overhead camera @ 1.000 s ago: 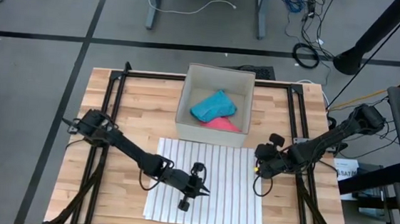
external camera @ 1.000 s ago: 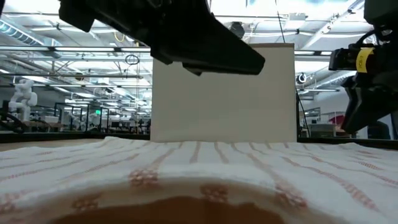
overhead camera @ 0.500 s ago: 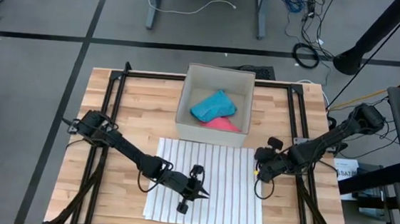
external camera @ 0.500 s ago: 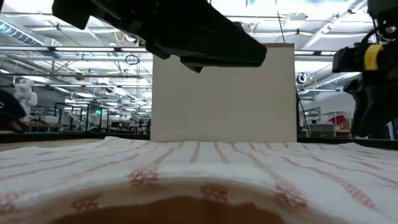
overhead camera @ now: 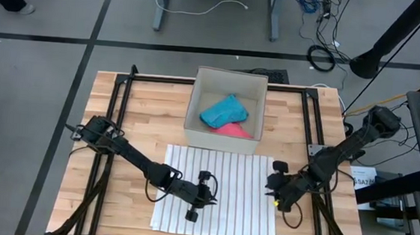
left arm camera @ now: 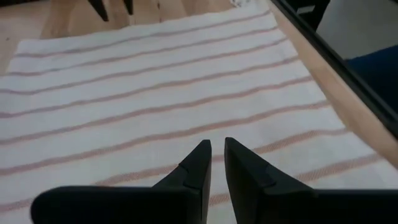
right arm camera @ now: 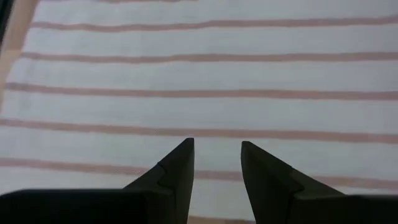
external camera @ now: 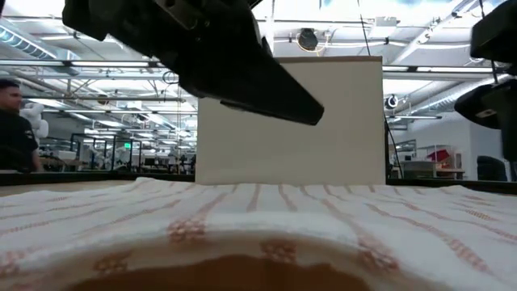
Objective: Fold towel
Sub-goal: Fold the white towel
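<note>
White towel w/ thin red stripes (overhead camera: pixel 219 195) flat on wooden counter (overhead camera: pixel 143 112). Left end effector (overhead camera: pixel 205 199) nearly shut over centre; right end effector (overhead camera: pixel 274 190) narrowly open at 3 o'clock edge.

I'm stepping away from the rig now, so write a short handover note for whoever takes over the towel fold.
Left gripper: over the middle of the striped towel, fingers nearly shut, holding nothing.
Right gripper: at the towel's right edge, fingers open, empty.
Towel: spread flat on the wooden table, in front of the cardboard box. The box holds a blue cloth and a pink cloth.
Done: nothing folded; no edge lifted.
Left: grasp the towel's edges and make the fold.
</note>
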